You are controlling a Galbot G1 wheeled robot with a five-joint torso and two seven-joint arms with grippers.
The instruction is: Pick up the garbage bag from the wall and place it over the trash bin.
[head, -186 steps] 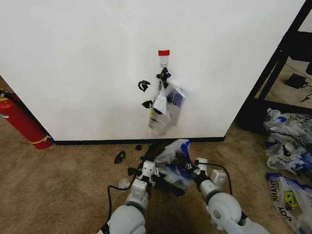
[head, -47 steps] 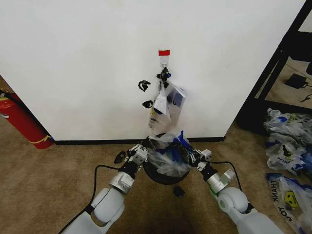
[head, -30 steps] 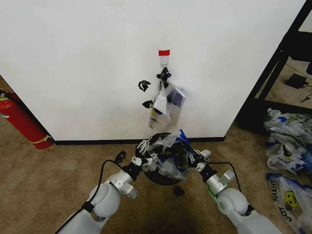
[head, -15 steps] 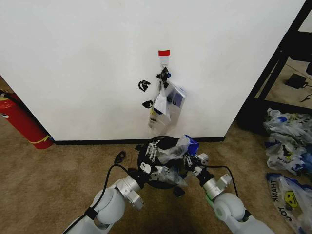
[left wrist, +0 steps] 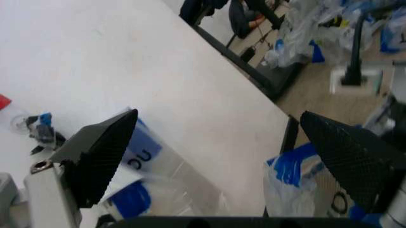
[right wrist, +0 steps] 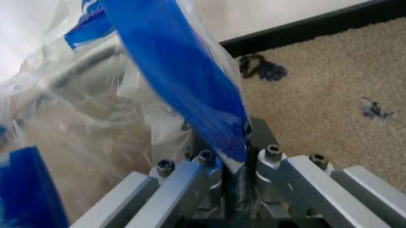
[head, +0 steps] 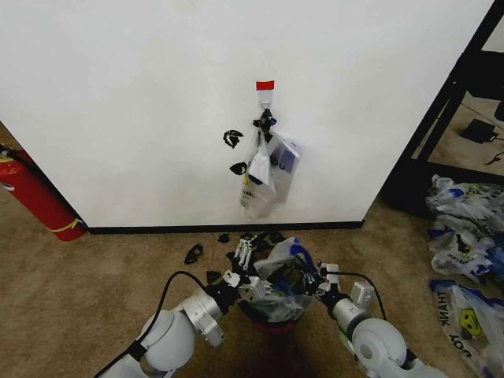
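Right gripper [right wrist: 231, 178] clamps the thin see-through blue-handled garbage bag [head: 279, 272] over the small round trash bin [head: 268, 313]; left gripper [left wrist: 222, 156] spread wide (empty).

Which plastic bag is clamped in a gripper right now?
The garbage bag with blue handles, draped over the trash bin: the right gripper pinches its handle. The bunch on the wall merely hangs there, ungripped.

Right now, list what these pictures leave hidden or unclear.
- Trash bin, head view: mostly draped by the garbage bag; its rim is hidden.
- Right claw, right wrist view: shut on a blue handle; bag fills what's beyond.
- Left claw, left wrist view: open; bin out of view.
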